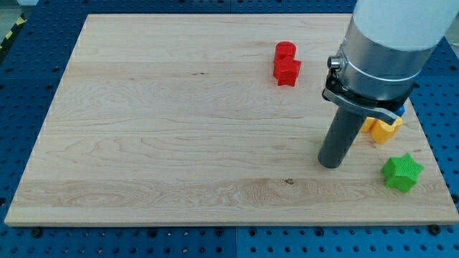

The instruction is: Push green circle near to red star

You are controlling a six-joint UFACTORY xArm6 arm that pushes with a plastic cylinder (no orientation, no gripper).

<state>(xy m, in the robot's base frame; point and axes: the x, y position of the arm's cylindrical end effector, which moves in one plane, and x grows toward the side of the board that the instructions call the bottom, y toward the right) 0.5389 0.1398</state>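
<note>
The red star (287, 71) lies on the wooden board (179, 129) at the view's upper right, touching a red circle (285, 50) just above it. No green circle shows in this view. The only green block I see is a green star (401, 173) near the board's lower right corner. My tip (330, 163) rests on the board below and to the right of the red star, left of the green star and apart from both. The arm's wide body (384, 50) hides the board's upper right part.
A yellow block (380, 128) lies right of the rod, partly hidden by the arm's collar. A sliver of a blue block (402, 111) shows just above it. The board's right edge runs close to these blocks.
</note>
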